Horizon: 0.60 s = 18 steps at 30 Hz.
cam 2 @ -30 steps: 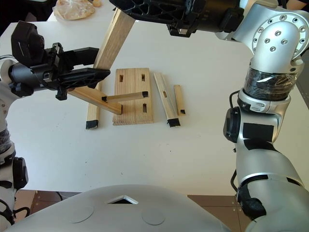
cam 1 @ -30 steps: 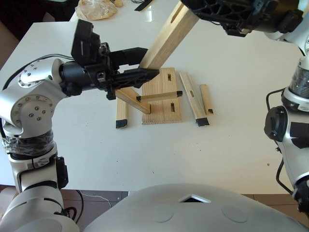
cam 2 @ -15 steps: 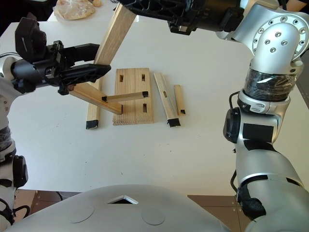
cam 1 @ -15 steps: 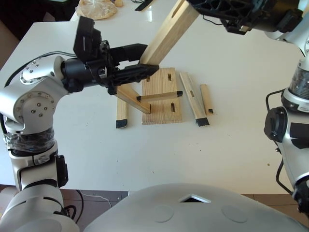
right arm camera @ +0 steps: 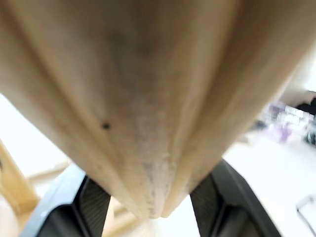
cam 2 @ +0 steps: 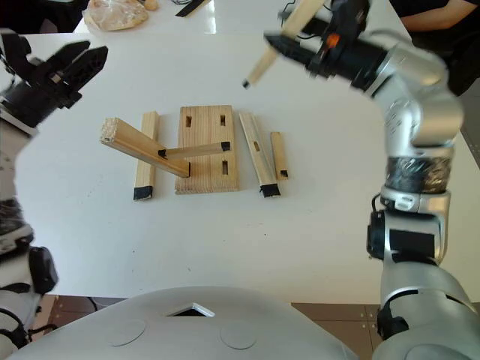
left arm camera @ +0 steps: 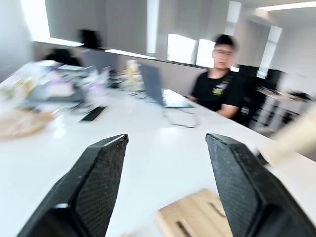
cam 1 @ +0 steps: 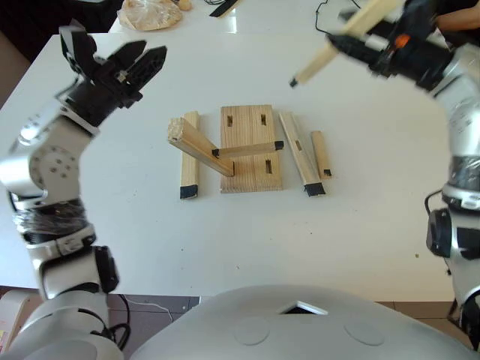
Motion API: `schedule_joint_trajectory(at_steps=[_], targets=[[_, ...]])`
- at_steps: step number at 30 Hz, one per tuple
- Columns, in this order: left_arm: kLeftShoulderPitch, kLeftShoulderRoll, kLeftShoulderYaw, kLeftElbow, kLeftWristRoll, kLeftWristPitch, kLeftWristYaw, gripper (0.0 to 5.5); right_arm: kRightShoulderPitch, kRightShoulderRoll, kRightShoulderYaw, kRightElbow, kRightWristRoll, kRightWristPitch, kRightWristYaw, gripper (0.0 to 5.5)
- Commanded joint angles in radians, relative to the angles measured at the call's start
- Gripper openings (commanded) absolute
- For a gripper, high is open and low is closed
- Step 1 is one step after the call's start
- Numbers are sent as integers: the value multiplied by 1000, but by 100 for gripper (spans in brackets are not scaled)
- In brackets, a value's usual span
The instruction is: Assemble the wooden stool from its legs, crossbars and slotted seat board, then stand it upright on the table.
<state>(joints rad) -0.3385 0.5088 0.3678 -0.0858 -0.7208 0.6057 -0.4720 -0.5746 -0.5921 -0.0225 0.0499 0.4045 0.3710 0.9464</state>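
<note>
The slotted seat board [cam 1: 251, 146] lies flat mid-table. A leg [cam 1: 196, 142] stands upright in its front-left slot, with a crossbar [cam 1: 247, 150] plugged into it and resting over the board. A second leg [cam 1: 190, 161] lies flat left of the board. A third leg [cam 1: 300, 161] and a short crossbar [cam 1: 321, 154] lie to its right. My left gripper [cam 1: 141, 61] hangs open above the table's far left, holding nothing; its fingers [left arm camera: 98, 187] stand wide apart. My right gripper [cam 2: 330, 49] is up at the far right, shut on a fourth leg [cam 2: 281, 41], seen close [right arm camera: 148, 98].
A crumpled bag [cam 1: 150, 13] and a dark flat object [cam 1: 225, 6] sit at the table's far edge. Bare white tabletop [cam 1: 247, 240] stretches in front of the parts and to both sides.
My left gripper let go of the leg my right gripper holds and swung up and left. My right arm carried its leg away to the right and farther back. The standing leg stayed plugged into the board.
</note>
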Motion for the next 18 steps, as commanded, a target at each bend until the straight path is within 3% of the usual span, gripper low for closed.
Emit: schedule_joint_trajectory(at_steps=[1,4,9,18], targets=[[53,-304,-14,-122,81,-47,409,292,120,27,68,-25,-92,-97,-31,201],[79,-452,-113,-217,191,-95,581,292,184,40,89,-80,-89,-101,-20,201],[84,-541,-277,-256,390,-194,667,292,220,48,109,-152,-17,-79,57,201],[72,-588,-222,-211,404,-269,692,292,238,5,83,-249,78,-49,173,201]])
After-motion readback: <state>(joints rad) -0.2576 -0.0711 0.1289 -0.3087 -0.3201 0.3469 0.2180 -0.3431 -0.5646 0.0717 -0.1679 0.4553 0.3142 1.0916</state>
